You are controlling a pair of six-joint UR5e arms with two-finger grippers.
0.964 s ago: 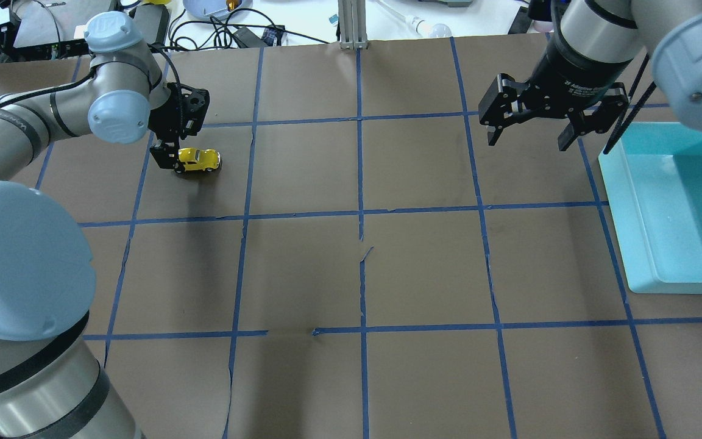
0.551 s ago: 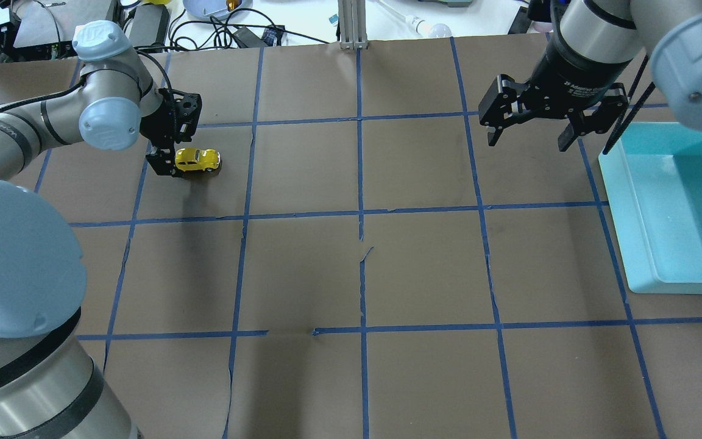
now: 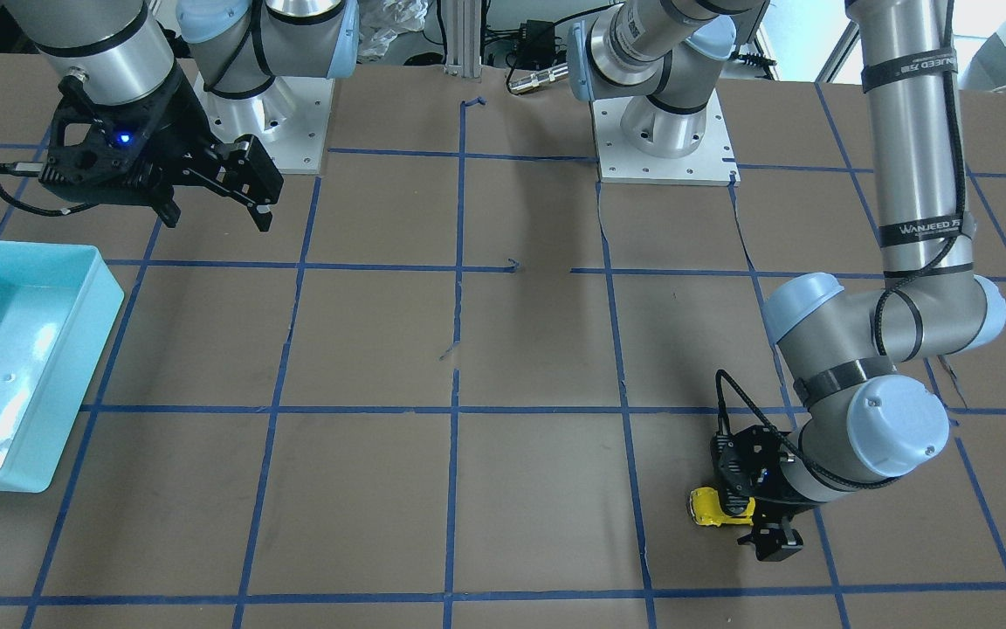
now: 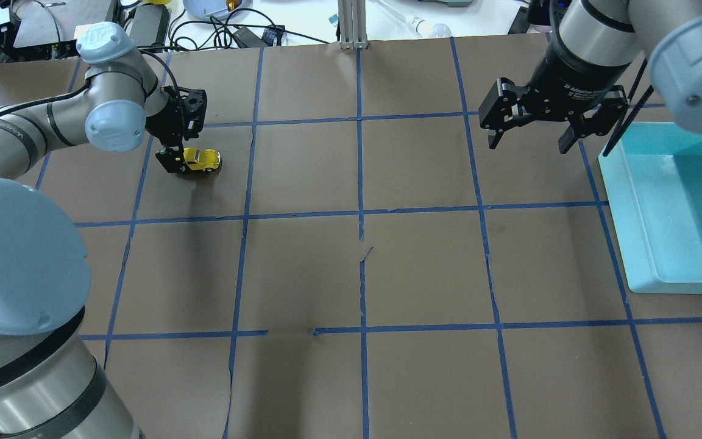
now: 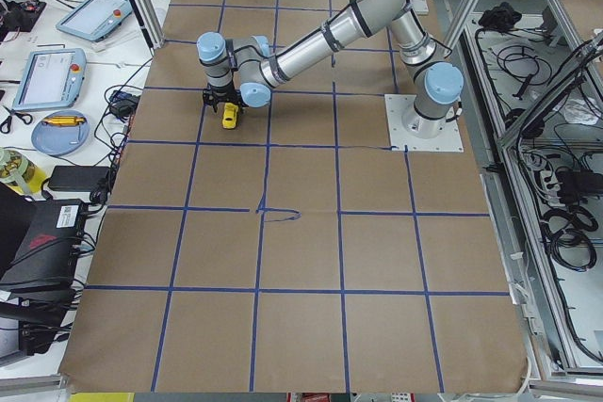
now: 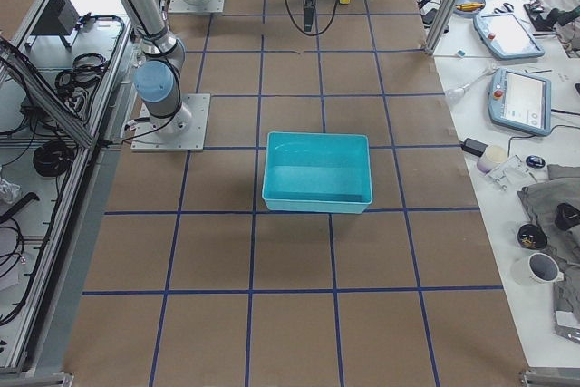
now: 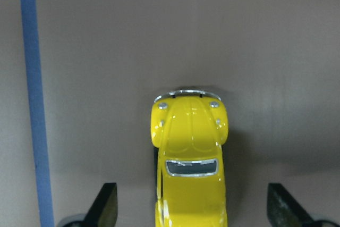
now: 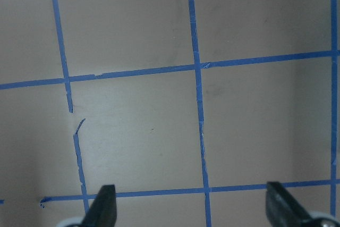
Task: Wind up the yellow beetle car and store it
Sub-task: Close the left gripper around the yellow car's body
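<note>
The yellow beetle car (image 4: 203, 160) stands on its wheels on the brown table at the far left. It also shows in the front-facing view (image 3: 708, 508). My left gripper (image 4: 181, 160) is low at the table and open, with its fingers on either side of the car's rear half. In the left wrist view the car (image 7: 190, 163) sits centred between the two fingertips (image 7: 105, 206), with clear gaps on both sides. My right gripper (image 4: 528, 143) is open and empty, hovering above the table at the far right, next to the teal bin (image 4: 630, 207).
The teal bin (image 3: 84, 376) is an open empty tray at the table's right edge. Blue tape lines divide the brown paper cover into squares. Cables and devices lie beyond the far edge.
My left gripper shifted slightly left, then back right over the car's rear. The car has stayed in place. The right arm has barely moved.
</note>
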